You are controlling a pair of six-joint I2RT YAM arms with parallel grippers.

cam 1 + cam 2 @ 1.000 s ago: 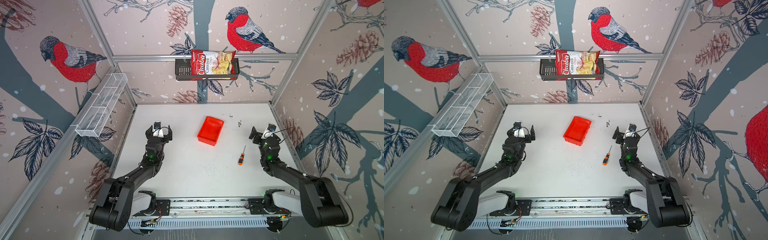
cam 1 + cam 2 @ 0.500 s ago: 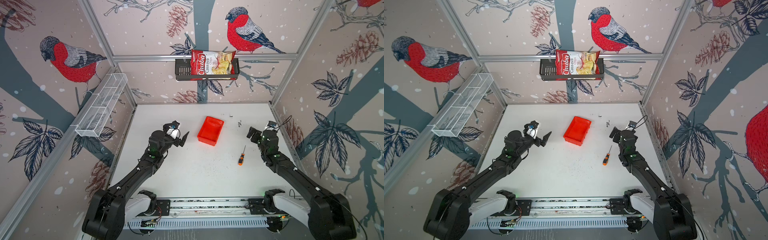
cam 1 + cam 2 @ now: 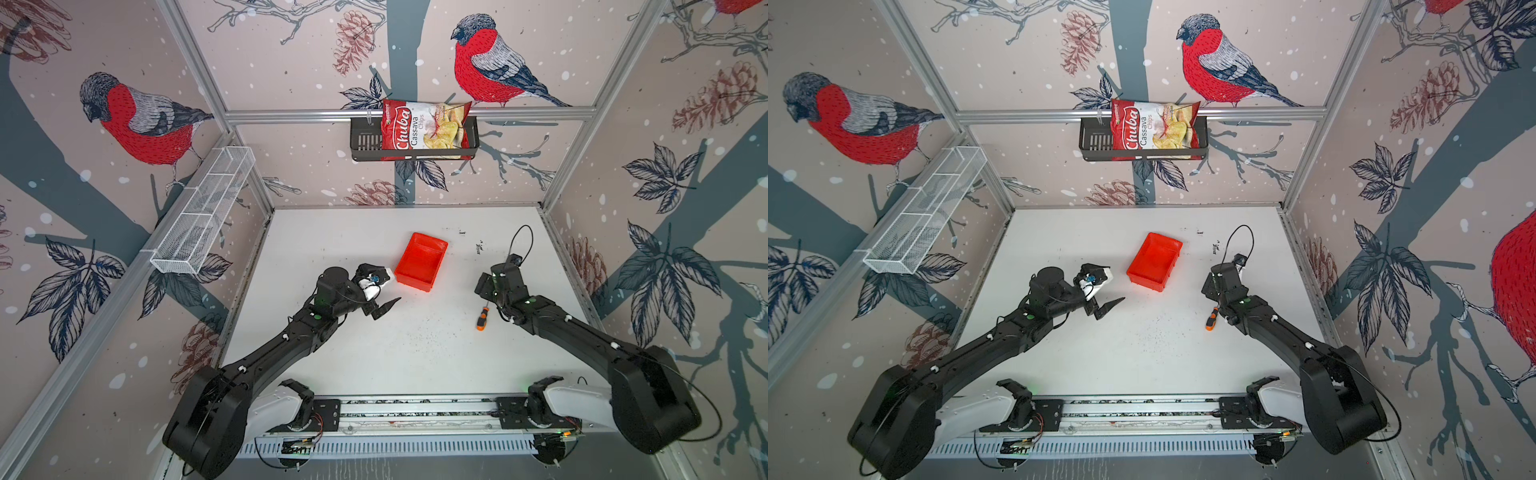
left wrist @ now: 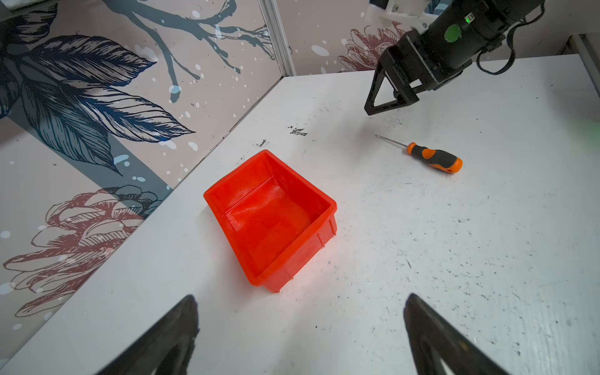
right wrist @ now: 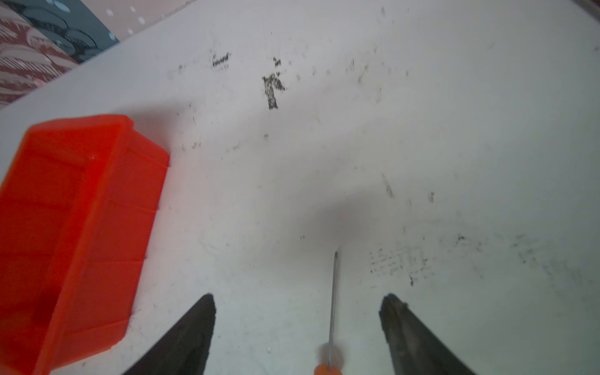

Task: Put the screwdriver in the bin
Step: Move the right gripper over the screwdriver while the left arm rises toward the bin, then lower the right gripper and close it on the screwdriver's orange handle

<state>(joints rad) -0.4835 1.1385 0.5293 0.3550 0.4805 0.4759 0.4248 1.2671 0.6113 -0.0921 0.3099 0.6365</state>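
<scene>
White tabletop (image 3: 415,353), one screwdriver (image 3: 482,319), one bin (image 3: 420,261), two tools: left tool (image 4: 301,297) wide, right tool (image 5: 299,295) wide astride screwdriver.

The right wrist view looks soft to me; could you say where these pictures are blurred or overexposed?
Right wrist view: the bin is smeared, and the screwdriver handle blurs at the frame edge. Left wrist view: both are crisp, though the bin's red looks oversaturated. Both top views: sharp.

The screwdriver (image 3: 481,320) lies on the table (image 3: 415,353) right of the bin (image 3: 413,282), below the right hand (image 5: 298,297).
</scene>
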